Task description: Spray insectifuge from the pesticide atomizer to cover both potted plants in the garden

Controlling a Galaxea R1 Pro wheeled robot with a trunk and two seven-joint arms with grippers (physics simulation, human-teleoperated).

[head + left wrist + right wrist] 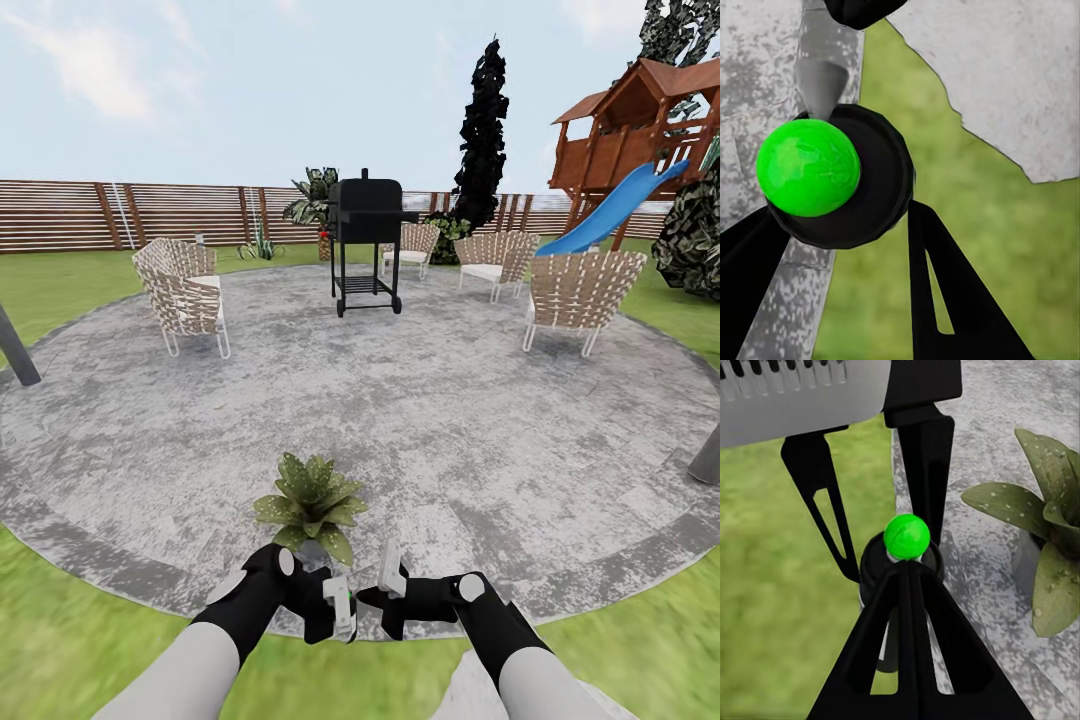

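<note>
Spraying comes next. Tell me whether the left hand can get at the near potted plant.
Probably yes: the potted plant stands just ahead of the left hand holding the pesticide atomizer, with bare paving between.

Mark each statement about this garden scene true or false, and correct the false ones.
1. A potted plant stands on the paved patio, just ahead of the grippers. True.
2. The grill stands on the lawn. False: it stands on the patio.
3. The left gripper holds the spray bottle. True.
4. The slide is red. False: it is blue.
5. The chairs are tipped over. False: they stand upright.
</note>
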